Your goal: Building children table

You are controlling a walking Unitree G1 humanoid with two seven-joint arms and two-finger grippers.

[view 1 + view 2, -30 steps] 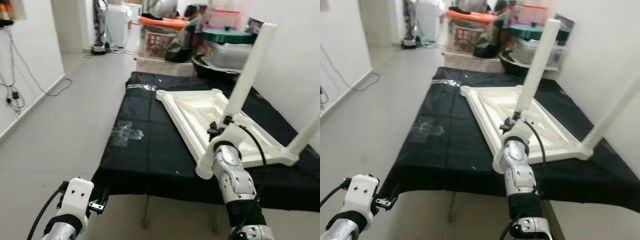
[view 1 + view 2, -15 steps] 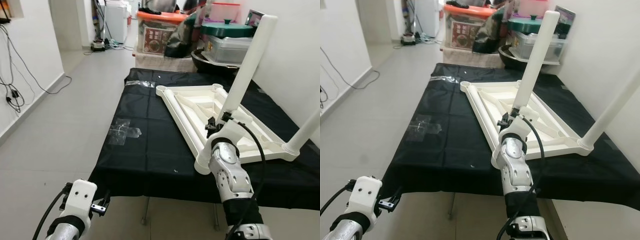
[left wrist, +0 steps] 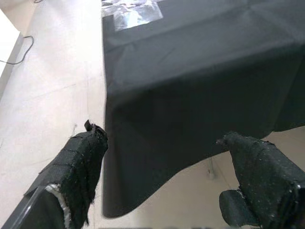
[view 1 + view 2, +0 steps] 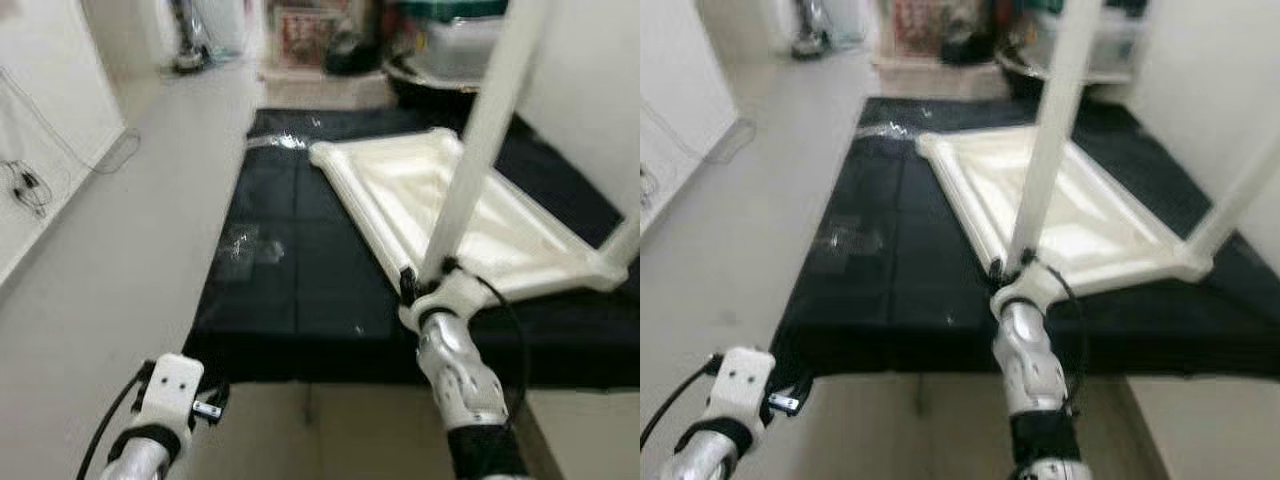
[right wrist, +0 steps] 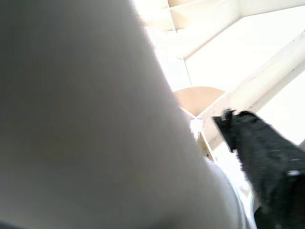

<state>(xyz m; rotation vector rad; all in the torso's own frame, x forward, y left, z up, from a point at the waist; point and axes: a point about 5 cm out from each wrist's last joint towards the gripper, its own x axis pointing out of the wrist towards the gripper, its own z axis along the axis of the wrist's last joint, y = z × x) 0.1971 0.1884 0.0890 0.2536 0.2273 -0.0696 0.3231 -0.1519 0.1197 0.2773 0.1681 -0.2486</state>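
Observation:
The white table top (image 4: 500, 215) lies upside down on a low surface covered in black cloth (image 4: 290, 290). One white leg (image 4: 628, 232) stands in its near right corner. My right gripper (image 4: 425, 285) is open around the lower end of a second white leg (image 4: 480, 140), which rises steeply over the top's near left corner. In the right wrist view the leg (image 5: 95, 119) is large beside one black finger (image 5: 259, 152), with a round socket (image 5: 198, 98) just beyond. My left gripper (image 3: 162, 138) hangs open before the cloth's near left edge, holding nothing.
A crumpled clear plastic bag (image 4: 245, 248) lies on the cloth's left side and another (image 4: 285, 142) at its far edge. Storage bins and pots (image 4: 450, 50) are stacked behind. A white wall runs along the right. Cables (image 4: 30, 185) hang by the left wall; bare floor lies left.
The whole picture has tilted down and blurred, so the camera moved. The leg in my right gripper now stands more upright, its lower end still at the top's near left corner. The left arm hangs as before.

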